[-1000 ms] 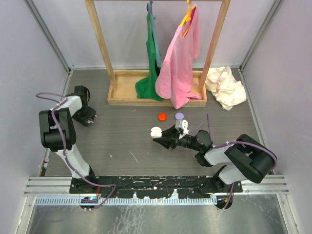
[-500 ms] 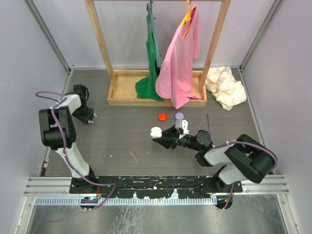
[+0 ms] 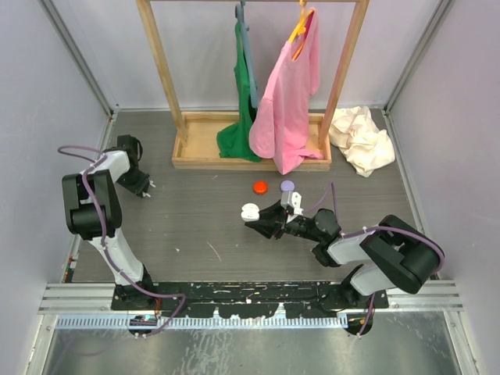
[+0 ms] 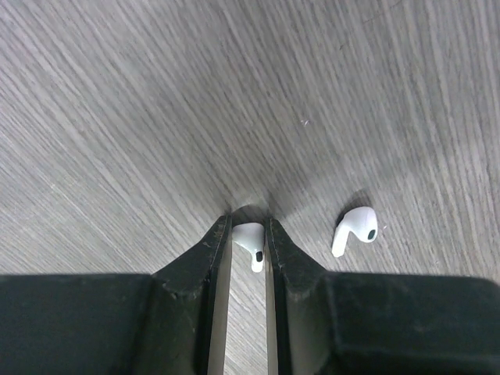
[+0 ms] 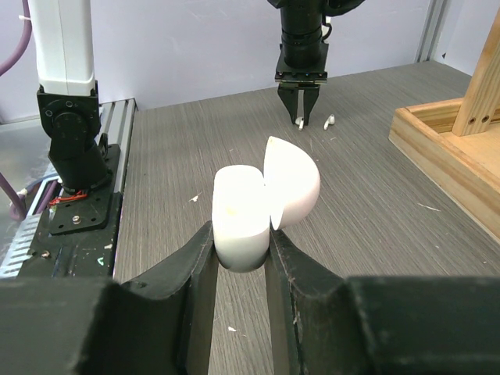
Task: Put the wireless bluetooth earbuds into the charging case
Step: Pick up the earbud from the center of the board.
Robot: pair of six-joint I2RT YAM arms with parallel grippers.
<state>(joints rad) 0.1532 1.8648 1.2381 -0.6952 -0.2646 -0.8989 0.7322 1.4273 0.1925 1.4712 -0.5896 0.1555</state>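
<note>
White glossy earbud, short-stemmed, pinched between the left fingers at lower centre of the left wrist view, close over the grey wood-grain surface; contact with it unclear. Second white earbud lies loose on the surface just to the right, not touching. White rounded charging case, lid swung open, clamped between the right fingers, centre of the right wrist view; in the top view it sits mid-frame, well apart from both earbuds.
</note>
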